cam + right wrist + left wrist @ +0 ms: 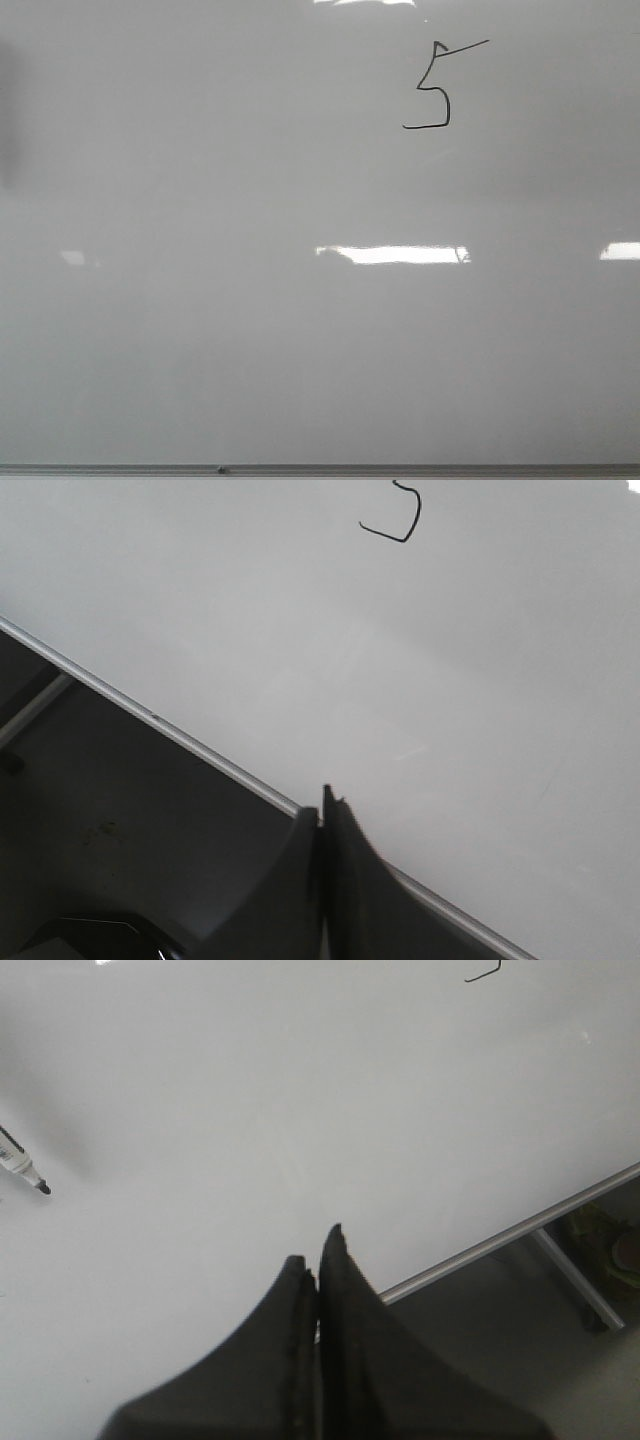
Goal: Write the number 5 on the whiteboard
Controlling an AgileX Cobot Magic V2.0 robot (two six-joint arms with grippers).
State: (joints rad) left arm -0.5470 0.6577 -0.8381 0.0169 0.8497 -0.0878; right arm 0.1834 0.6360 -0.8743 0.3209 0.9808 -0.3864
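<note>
The number 5 (437, 88) stood finished in thin black strokes high on the right of the whiteboard (250, 350), so the writing looked done. A marker (22, 1165) lay on the board, well apart from the digit, seemingly set down. The left gripper (318, 1255) and right gripper (323, 810) hung near the board's lower frame, jaws pressed together, holding nothing.
</note>
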